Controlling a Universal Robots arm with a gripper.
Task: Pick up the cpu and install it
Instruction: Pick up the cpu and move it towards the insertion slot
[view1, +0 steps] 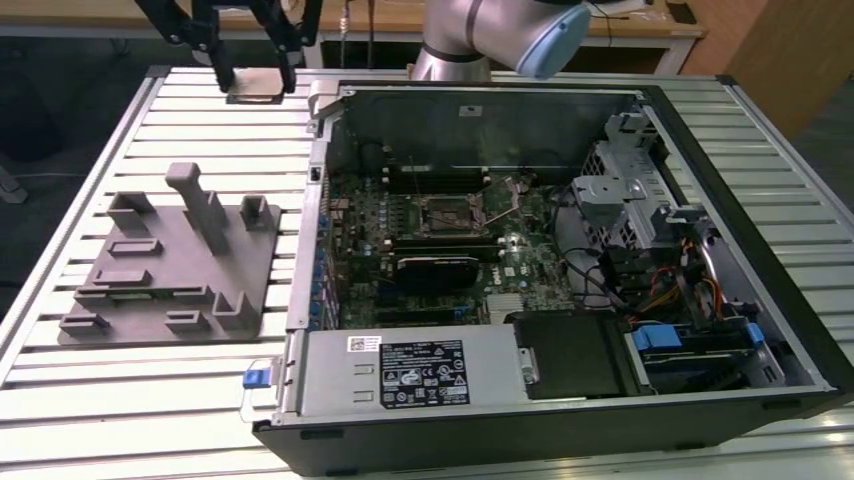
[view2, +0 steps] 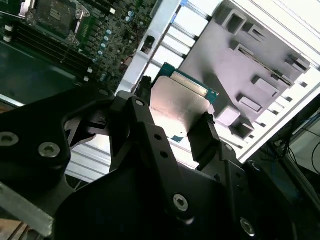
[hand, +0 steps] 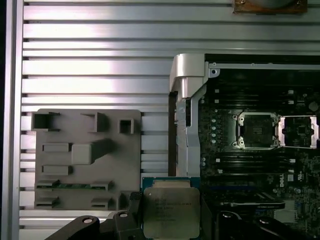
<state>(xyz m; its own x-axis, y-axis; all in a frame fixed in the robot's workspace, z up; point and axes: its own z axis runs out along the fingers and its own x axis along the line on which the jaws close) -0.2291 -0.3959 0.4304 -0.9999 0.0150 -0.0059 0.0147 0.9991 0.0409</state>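
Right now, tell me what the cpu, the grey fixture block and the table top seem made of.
The cpu: metal lid, brushed silver, catching the light; its greenish edge looks like circuit board. The fixture block: matte grey, no glare, probably plastic. The table top: ribbed bright slats with strong highlights, likely aluminium.

The arm (view1: 467, 40) holds its jaws clamped on the cpu (hand: 171, 212).
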